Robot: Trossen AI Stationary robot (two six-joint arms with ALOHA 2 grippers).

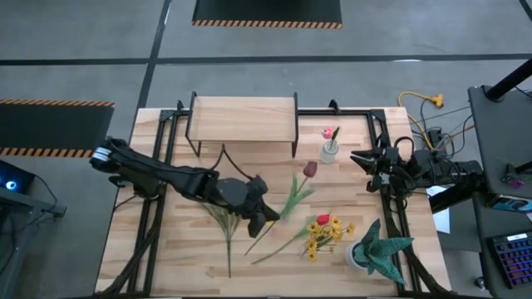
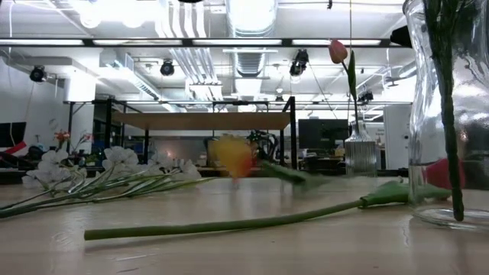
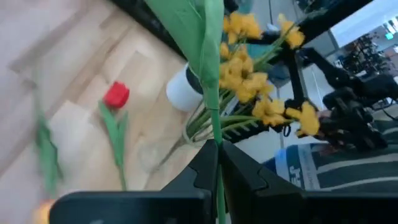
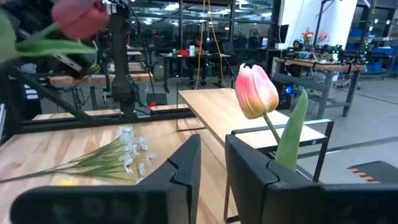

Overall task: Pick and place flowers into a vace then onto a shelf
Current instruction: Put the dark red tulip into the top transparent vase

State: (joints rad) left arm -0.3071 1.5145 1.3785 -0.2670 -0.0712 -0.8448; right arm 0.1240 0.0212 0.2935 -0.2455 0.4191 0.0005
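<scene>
My left gripper (image 1: 268,218) is over the table's middle, shut on the green stem of a dark maroon tulip (image 1: 310,169), whose head shows high in the right wrist view (image 4: 81,15). A pink tulip (image 4: 255,90) stands in a small glass vase (image 1: 330,152) right of the shelf (image 1: 243,116). A red tulip (image 1: 322,220), a yellow sprig (image 1: 320,238) and a bunch of white blooms (image 2: 114,164) lie on the table. A yellow-orange tulip (image 2: 233,156) shows blurred. My right gripper (image 1: 359,158) waits at the table's right edge, slightly open and holding nothing. My left gripper pinches the maroon tulip's stem (image 3: 215,127) between its two fingers, below the leaves. The fingers slant down from the table's left. The stem rises out of the grip toward the far right, with leaves (image 1: 298,198) and head lifted clear of the table.
A spiky green plant in a white pot (image 1: 378,249) stands at the near right corner. A big clear glass vase (image 2: 451,114) with a green stem in it stands close to the low camera. Black frame rails (image 1: 158,208) run along the table's sides.
</scene>
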